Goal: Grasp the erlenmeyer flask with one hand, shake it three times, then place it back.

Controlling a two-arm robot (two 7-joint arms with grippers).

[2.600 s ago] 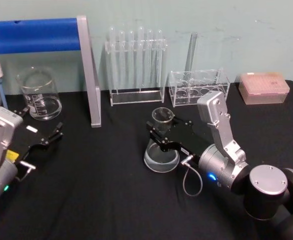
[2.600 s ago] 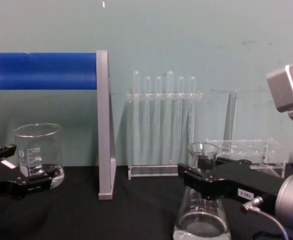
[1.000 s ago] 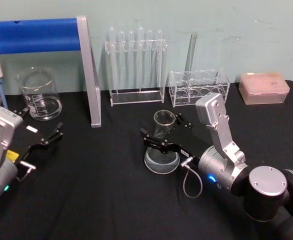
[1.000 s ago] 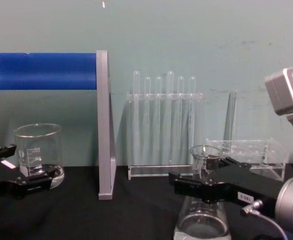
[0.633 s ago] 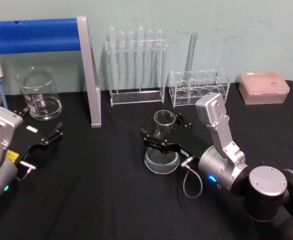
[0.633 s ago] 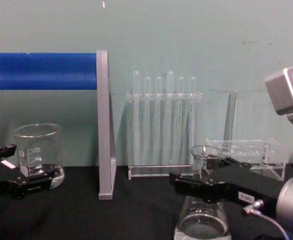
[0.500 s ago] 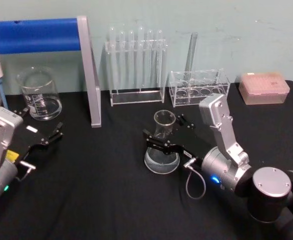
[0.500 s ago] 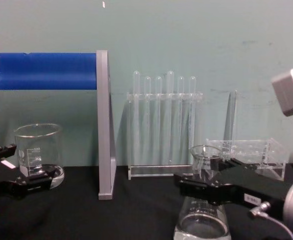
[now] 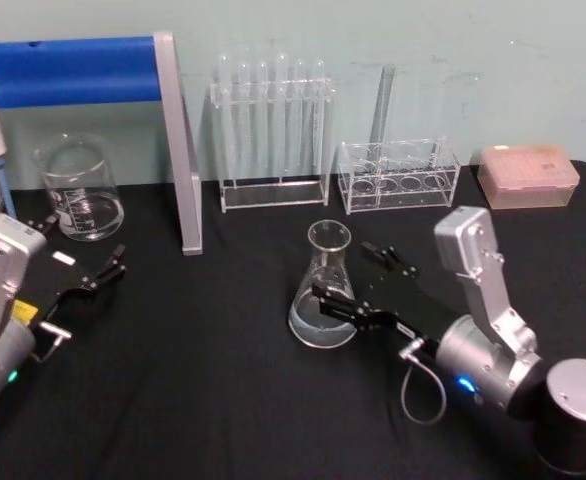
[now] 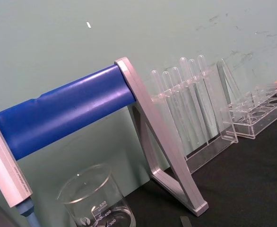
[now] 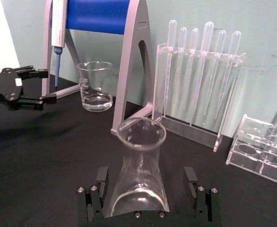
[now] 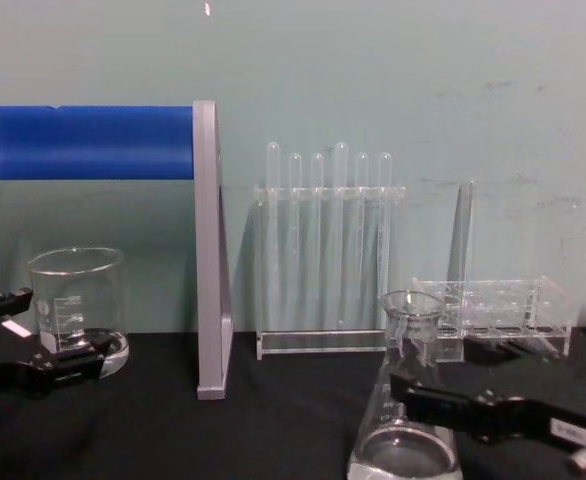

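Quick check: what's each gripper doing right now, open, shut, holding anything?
Left gripper: open, holding nothing, parked near the cylindrical glass beaker.
Right gripper: open, beside the clear conical glass flask, not gripping it.

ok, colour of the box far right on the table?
Pale pink box with a translucent lid, clearest in the head view.

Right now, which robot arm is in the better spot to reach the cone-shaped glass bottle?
The right one, probably. Its pincer is open right beside the erlenmeyer flask, which stands on the table. The left pincer sits far off by the beaker.
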